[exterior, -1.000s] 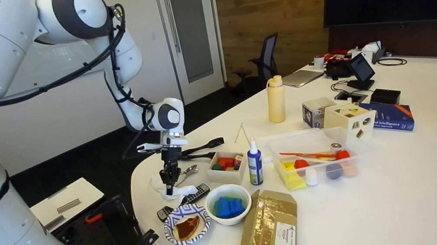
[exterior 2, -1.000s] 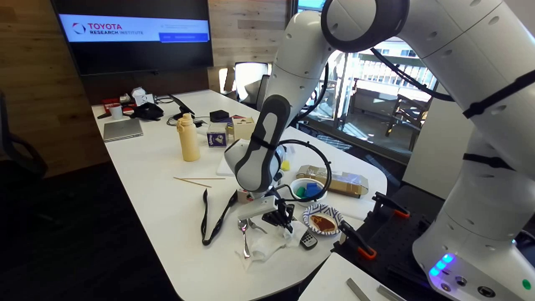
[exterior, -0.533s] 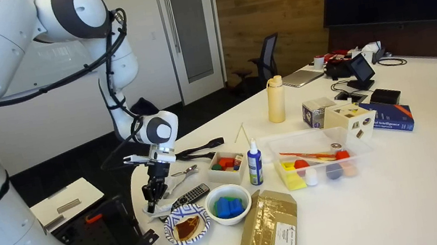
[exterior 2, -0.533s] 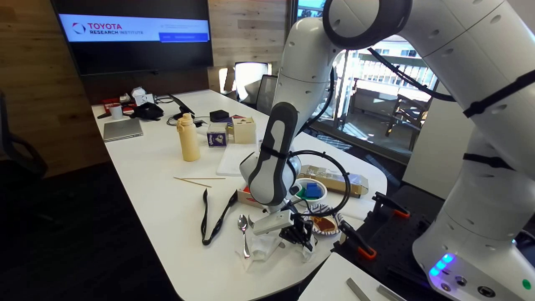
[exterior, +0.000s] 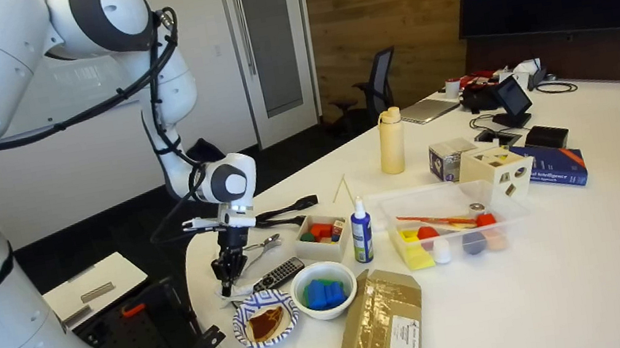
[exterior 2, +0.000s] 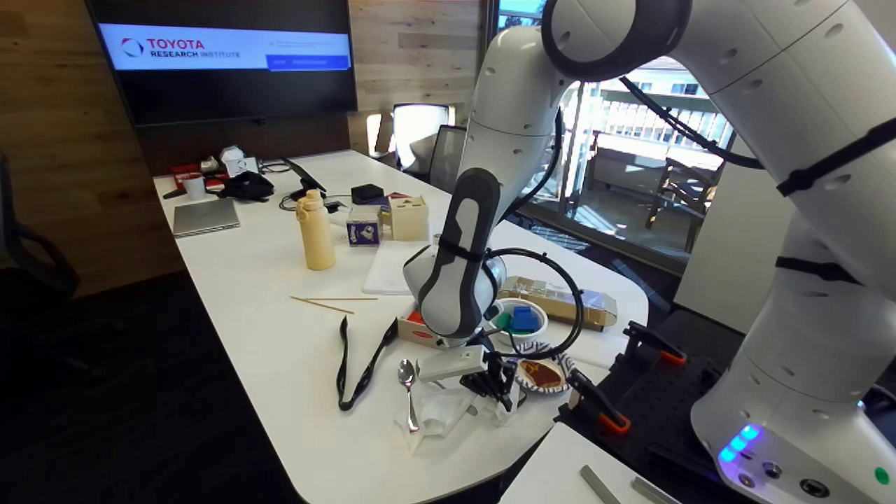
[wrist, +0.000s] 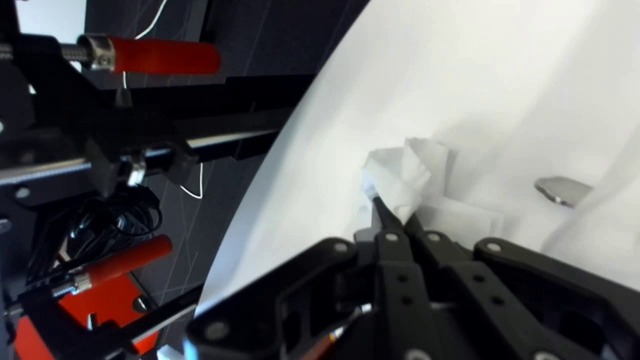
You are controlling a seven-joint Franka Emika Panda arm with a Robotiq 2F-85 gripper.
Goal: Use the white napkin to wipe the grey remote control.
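Observation:
My gripper (exterior: 226, 291) points down near the table's rounded end. It is shut on the white napkin, whose crumpled folds (wrist: 400, 175) stick out past the fingertips (wrist: 397, 212) in the wrist view. The napkin also shows in both exterior views (exterior: 244, 291) (exterior 2: 505, 416), low at the table. The grey remote control (exterior: 278, 274) lies on the table beside the patterned plate and white bowl. The napkin covers its end nearest the gripper; whether it presses there I cannot tell. The remote is mostly hidden behind the gripper in an exterior view and does not show in the wrist view.
A patterned plate (exterior: 265, 324) and a white bowl (exterior: 313, 310) with blue pieces stand close to the remote. A spoon (exterior 2: 408, 392), another white tissue (exterior 2: 442, 413) and black tongs (exterior 2: 357, 392) lie nearby. Clamps (wrist: 165, 56) sit beyond the table edge.
My gripper moved with the napkin along the remote towards the table's end, then came back a little. The remote seems shifted slightly towards the box of blocks. The napkin stays held.

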